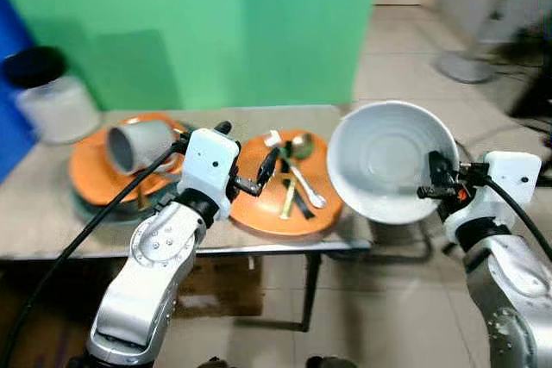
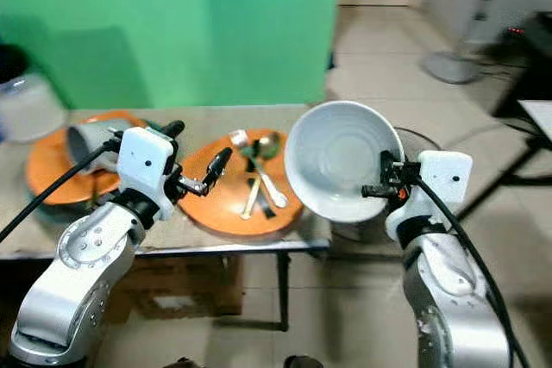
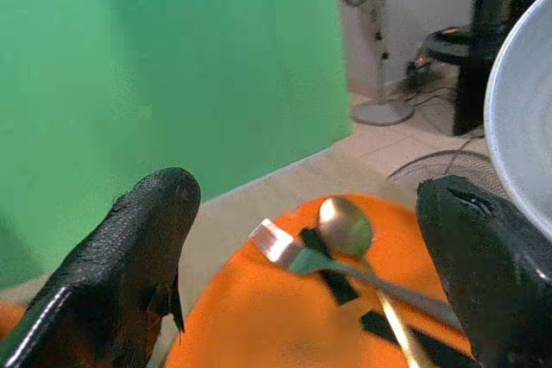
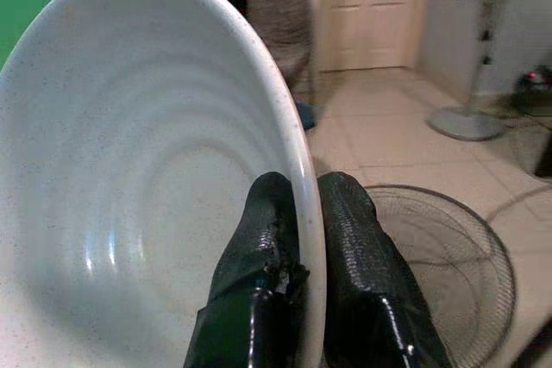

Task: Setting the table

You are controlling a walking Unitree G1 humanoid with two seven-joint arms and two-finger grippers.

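While the table is viewed from above and in front, the scene is laid out as follows.

Surface: a beige table (image 1: 52,204) with a thin metal edge is seen, standing on dark legs; a brown box is seen on the floor beneath it.
Room: a green backdrop (image 1: 216,23) is hung behind the table, with blue at the far left; pale floor tiles (image 1: 405,66) are seen to the right, where a standing fan base (image 1: 466,65) and a wire fan guard (image 4: 448,247) are placed.
Writing: no readable label or brand can be made out.
Bowl: a white bowl (image 1: 388,161) is held tilted beyond the table's right end, off the surface.
Right gripper (image 4: 302,256): its fingers are clamped on the bowl's rim, one inside and one outside.
Left gripper (image 1: 250,165): its fingers are held apart above the near edge of the middle orange plate (image 1: 259,208).
Cutlery: a gold spoon (image 3: 345,226), a fork (image 3: 276,243) and other pieces are piled on that plate.
Left side: a grey cup (image 1: 138,144) is laid on its side on another orange plate (image 1: 86,174); a black-lidded jar (image 1: 52,96) is set at the far left.
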